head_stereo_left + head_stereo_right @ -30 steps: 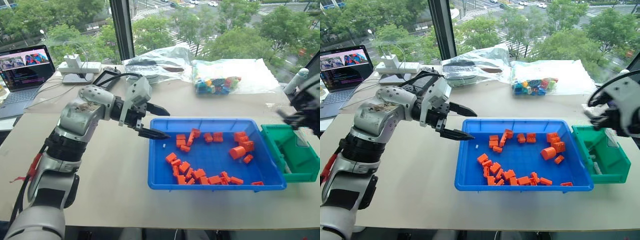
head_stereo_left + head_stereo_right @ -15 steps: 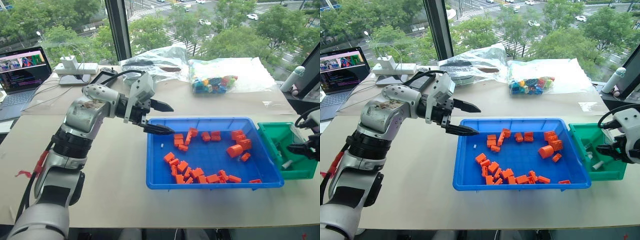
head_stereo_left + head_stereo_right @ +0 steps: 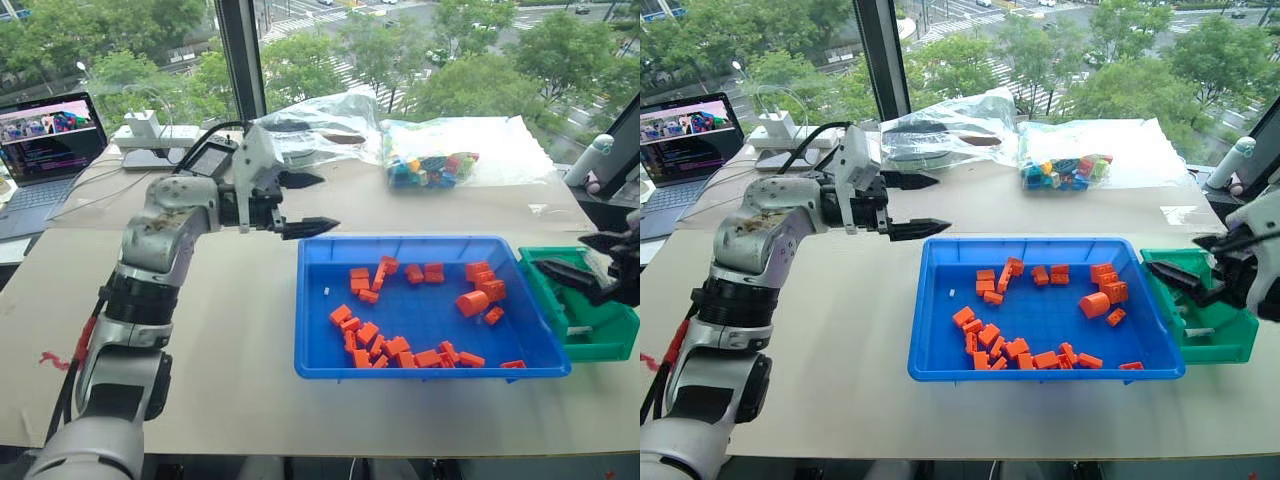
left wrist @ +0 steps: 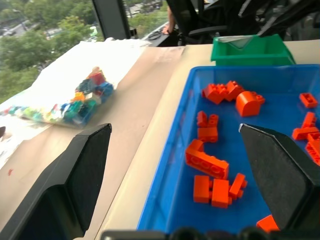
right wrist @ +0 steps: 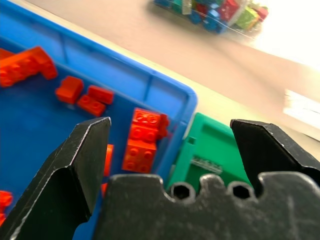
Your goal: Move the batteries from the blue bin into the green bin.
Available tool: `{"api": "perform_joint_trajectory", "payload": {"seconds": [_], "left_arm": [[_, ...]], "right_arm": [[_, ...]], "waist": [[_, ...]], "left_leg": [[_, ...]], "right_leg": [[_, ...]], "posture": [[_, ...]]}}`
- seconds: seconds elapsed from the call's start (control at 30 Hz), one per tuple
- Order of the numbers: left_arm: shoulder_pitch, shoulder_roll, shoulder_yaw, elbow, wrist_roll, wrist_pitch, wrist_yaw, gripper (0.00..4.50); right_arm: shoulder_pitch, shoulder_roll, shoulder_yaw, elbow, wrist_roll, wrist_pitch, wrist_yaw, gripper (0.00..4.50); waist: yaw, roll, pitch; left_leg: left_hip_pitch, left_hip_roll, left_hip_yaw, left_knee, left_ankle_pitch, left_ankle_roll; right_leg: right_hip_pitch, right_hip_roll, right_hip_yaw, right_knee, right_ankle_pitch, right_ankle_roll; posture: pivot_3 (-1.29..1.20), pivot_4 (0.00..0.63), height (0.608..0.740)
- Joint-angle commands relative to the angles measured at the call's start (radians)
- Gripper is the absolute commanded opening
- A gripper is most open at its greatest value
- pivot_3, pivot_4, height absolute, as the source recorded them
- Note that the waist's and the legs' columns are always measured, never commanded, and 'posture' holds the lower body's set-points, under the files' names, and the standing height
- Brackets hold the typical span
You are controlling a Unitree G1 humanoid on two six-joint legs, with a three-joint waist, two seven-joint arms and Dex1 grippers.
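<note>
The blue bin (image 3: 312,300) holds several orange bricks (image 3: 372,345), an orange cylinder piece (image 3: 473,302) and a tiny pale speck (image 3: 326,291). To its right stands the green bin (image 3: 612,335), where a slim grey battery (image 3: 578,330) lies by the wall next to the blue bin. My right gripper (image 3: 578,256) hangs open and holds nothing, just above the green bin's edge next to the blue bin (image 5: 165,85). Off the blue bin's far left corner my left gripper (image 3: 330,202) is open and holds nothing, pointing level across the bin (image 4: 165,200).
Beyond the bins lie a bag of coloured bricks (image 3: 430,165) and a clear plastic bag (image 3: 320,125). A laptop (image 3: 50,130) and a power strip (image 3: 155,135) sit at the far left. A bottle (image 3: 597,155) stands at the far right.
My right gripper has opened over the green bin and swung toward the blue bin. My left gripper has pulled off the blue bin's left rim, up and away toward its far corner.
</note>
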Motion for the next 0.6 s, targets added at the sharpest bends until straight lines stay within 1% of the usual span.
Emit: {"api": "perform_joint_trajectory", "payload": {"seconds": [0.03, 0.1, 0.2, 0.27, 0.37, 0.5, 0.6], "left_arm": [[0.049, 0.038, 0.068, -0.013, -0.036, 0.038, 0.021, 4.43], [0.079, 0.035, 0.098, -0.036, -0.064, 0.077, 0.047, 4.43], [0.151, 0.042, 0.110, -0.062, -0.064, 0.086, 0.071, 4.43], [0.192, 0.034, 0.112, -0.065, -0.061, 0.094, 0.098, 4.43], [0.244, 0.019, 0.111, -0.078, -0.079, 0.113, 0.113, 4.43], [0.266, 0.018, 0.111, -0.075, -0.084, 0.131, 0.116, 4.43], [0.266, 0.022, 0.110, -0.083, -0.118, 0.181, 0.101, 4.43]], "right_arm": [[0.088, 0.017, -0.160, -0.090, 0.128, 0.075, 0.081, 4.48], [0.097, 0.024, -0.186, -0.098, 0.162, 0.090, 0.063, 4.48], [0.074, 0.050, -0.221, -0.073, 0.186, 0.098, 0.001, 4.48], [0.108, 0.063, -0.236, -0.077, 0.193, 0.071, 0.016, 4.48], [0.168, 0.068, -0.219, -0.092, 0.181, 0.023, 0.037, 4.48], [0.177, 0.065, -0.216, -0.098, 0.223, 0.019, 0.034, 4.48], [0.192, 0.062, -0.202, -0.092, 0.215, 0.003, 0.029, 4.48]], "waist": [[0.004, 0.000, 0.000], [0.003, 0.000, 0.000], [0.004, 0.000, 0.000], [0.006, 0.000, 0.000], [0.006, 0.000, 0.000], [0.006, 0.000, 0.000], [0.006, 0.000, 0.000]], "left_leg": [[0.000, 0.000, 0.000, 0.000, 0.000, 0.000], [0.000, 0.000, 0.000, 0.000, 0.000, 0.000], [0.001, 0.000, 0.000, 0.001, 0.000, 0.000], [0.004, 0.000, 0.000, 0.000, 0.000, 0.000], [0.004, 0.000, -0.001, 0.000, 0.000, 0.000], [0.004, 0.000, -0.001, 0.000, 0.000, 0.000], [0.010, 0.000, -0.001, -0.002, 0.000, 0.000]], "right_leg": [[0.000, 0.000, 0.000, -0.001, 0.000, 0.000], [0.001, 0.000, 0.000, -0.001, 0.000, 0.000], [0.002, 0.000, 0.000, -0.003, 0.000, 0.000], [0.003, 0.000, 0.000, -0.005, 0.000, 0.000], [0.005, 0.000, 0.000, -0.004, 0.000, 0.000], [0.006, 0.000, 0.000, -0.005, 0.000, 0.000], [0.011, 0.000, 0.000, -0.007, 0.000, 0.000]], "posture": [[0.00, 0.150, 0.737], [0.00, 0.150, 0.737], [0.00, 0.150, 0.737], [0.00, 0.150, 0.737], [0.00, 0.150, 0.737], [0.00, 0.150, 0.737], [0.00, 0.150, 0.737]]}}
